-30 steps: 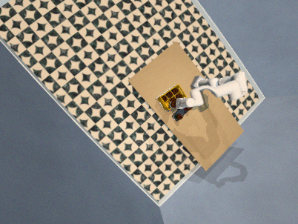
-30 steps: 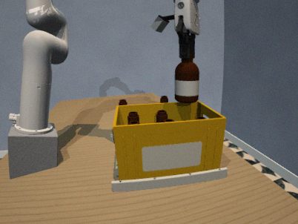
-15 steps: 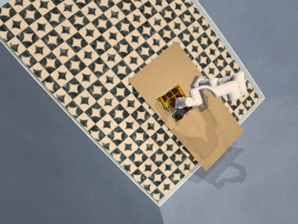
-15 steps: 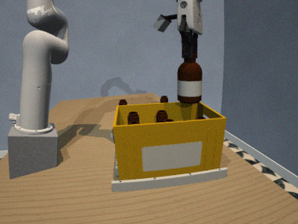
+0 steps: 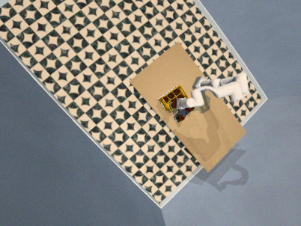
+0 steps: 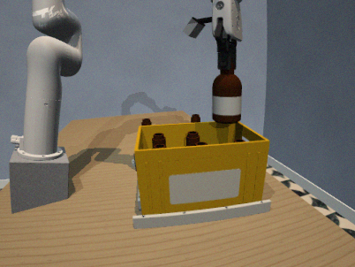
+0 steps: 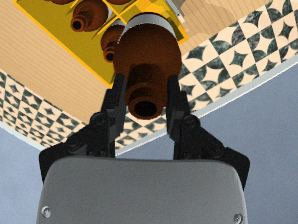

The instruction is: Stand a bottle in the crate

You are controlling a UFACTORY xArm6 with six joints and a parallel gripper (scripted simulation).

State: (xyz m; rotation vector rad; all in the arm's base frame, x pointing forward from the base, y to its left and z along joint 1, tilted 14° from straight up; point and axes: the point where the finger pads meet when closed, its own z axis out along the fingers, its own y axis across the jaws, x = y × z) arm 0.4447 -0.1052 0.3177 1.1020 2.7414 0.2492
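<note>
From where I sit, the white six-joint arm (image 5: pixel 225 90) (image 6: pixel 44 88) reaches out from its grey block base (image 6: pixel 40 183), at the left of the exterior frame, over the tan wooden table (image 5: pixel 157 71) (image 6: pixel 101 199) (image 7: pixel 27 50). My gripper, with its black fingers (image 5: pixel 177 104) (image 6: pixel 227 64), is clenched on the neck end of a brown bottle with a white label band (image 6: pixel 227 99) (image 7: pixel 150 50), one finger on either side. In the exterior view I see that bottle hanging upright at the right of centre, over the right-hand part of the yellow, open-topped crate with cells (image 5: pixel 162 105) (image 6: pixel 152 181) (image 7: pixel 55 42); its bottom shows close to the line of the far rim, and I can't tell exactly how high it hangs. The crate sits level on the table, just right of the exterior frame's centre, a pale low rail (image 6: pixel 200 215) running along its foot. Brown necks of other bottles (image 6: pixel 192 138) (image 7: pixel 92 15) show inside it, some partly hidden by the near wall. From the top view, I make out the small blue-grey tray (image 5: pixel 183 113) near the crate, below and right of it, with brown bottles (image 5: pixel 181 117) on it, partly covered by the arm

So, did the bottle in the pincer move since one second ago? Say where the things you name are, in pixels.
Yes, slightly: in the exterior view, the held bottle (image 6: pixel 227 106) (image 7: pixel 147 50) is further right, towards the yellow crate's (image 5: pixel 164 105) (image 6: pixel 152 177) (image 7: pixel 62 45) right end.
</note>
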